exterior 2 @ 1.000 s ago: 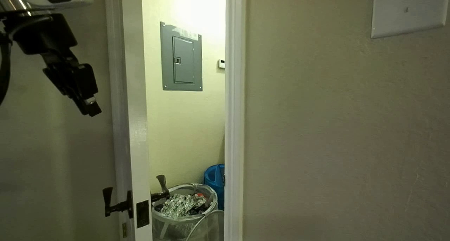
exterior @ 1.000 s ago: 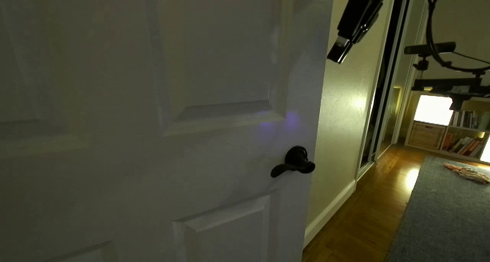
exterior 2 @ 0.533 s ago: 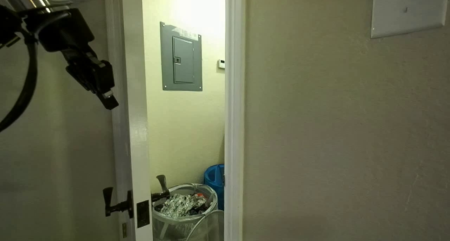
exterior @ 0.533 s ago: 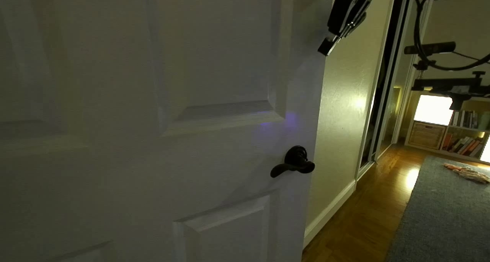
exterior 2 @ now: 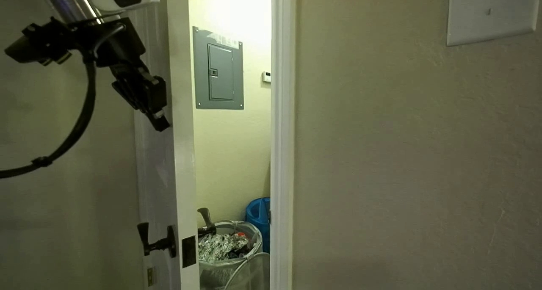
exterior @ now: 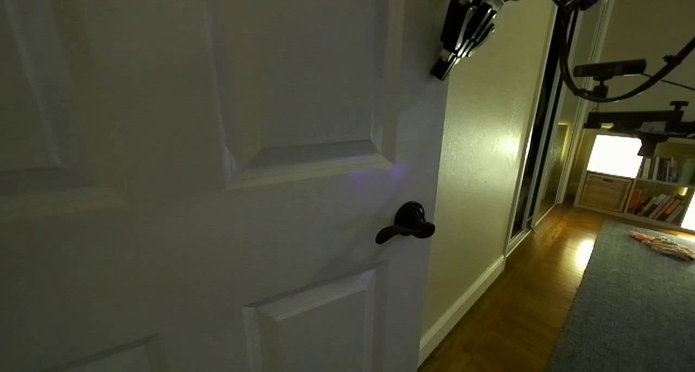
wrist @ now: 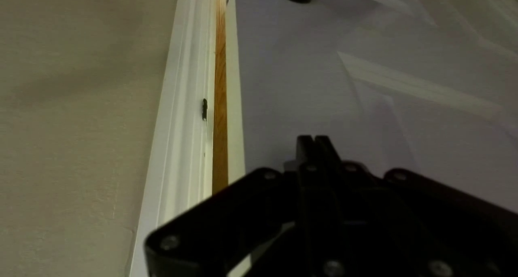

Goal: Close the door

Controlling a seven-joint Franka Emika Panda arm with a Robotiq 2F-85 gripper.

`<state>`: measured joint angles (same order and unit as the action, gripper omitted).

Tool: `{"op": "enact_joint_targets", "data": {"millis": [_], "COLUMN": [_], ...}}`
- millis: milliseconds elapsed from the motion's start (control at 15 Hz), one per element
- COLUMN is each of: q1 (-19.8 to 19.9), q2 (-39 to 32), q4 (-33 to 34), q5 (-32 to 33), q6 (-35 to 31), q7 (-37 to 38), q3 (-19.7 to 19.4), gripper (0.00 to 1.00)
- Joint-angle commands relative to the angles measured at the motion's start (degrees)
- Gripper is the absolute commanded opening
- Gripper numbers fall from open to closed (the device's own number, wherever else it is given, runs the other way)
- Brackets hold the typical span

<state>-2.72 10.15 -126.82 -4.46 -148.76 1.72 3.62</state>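
The white panelled door (exterior: 309, 220) stands ajar. It also shows edge-on in an exterior view (exterior 2: 183, 154) and fills the right of the wrist view (wrist: 291, 87). Its black lever handle (exterior: 408, 222) is near the free edge; it also shows in an exterior view (exterior 2: 160, 244). A gap shows between the door edge and the white door frame (exterior 2: 283, 112). My gripper (exterior: 441, 70) is shut and empty, tips together in the wrist view (wrist: 314, 141). Its tips (exterior 2: 161, 124) are at the door's face near the free edge, above the handle, and appear to touch it.
Through the gap are a grey breaker panel (exterior 2: 220, 72), a mesh hamper (exterior 2: 228, 262) and a blue bin (exterior 2: 258, 214). A light switch plate (exterior 2: 493, 23) is on the wall. A cable (exterior 2: 80, 133) loops below the arm. A grey rug (exterior: 624, 307) lies on the wood floor.
My gripper has moved toward the door frame and up to the door's face. The door and its handle have swung toward the frame over the last half second, narrowing the gap.
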Motion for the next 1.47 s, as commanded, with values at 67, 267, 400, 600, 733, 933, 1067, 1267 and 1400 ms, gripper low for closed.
{"op": "enact_joint_targets", "data": {"millis": [67,267,400,600,733,933,1067,1267,1400], "q1": [0.73,0.6,0.43,0.21,0.09,-0.11,-0.29,-0.55,-0.69], "q2": [-6.38,-10.19,-13.07,-17.82,-20.93,-25.38,-28.2,-32.11,-34.59], "q4": [6.92,11.76,15.42,21.12,24.81,30.13,33.55,38.46,41.7], "q5": [1.98,3.08,3.11,2.97,2.81,2.79,2.85,3.36,3.82], "q6": [-1.51,-1.14,-0.84,-0.19,0.22,0.44,0.55,0.86,1.19], "q7": [0.3,-0.07,-0.55,-1.34,-1.97,-2.86,-3.3,-4.32,-4.83], "q3": [-0.96,-1.24,-1.25,-1.09,-0.92,-0.57,-0.43,-0.26,-0.13], "gripper": [0.07,0.07,0.07,0.06,0.06,0.06,0.06,0.06,0.06]}}
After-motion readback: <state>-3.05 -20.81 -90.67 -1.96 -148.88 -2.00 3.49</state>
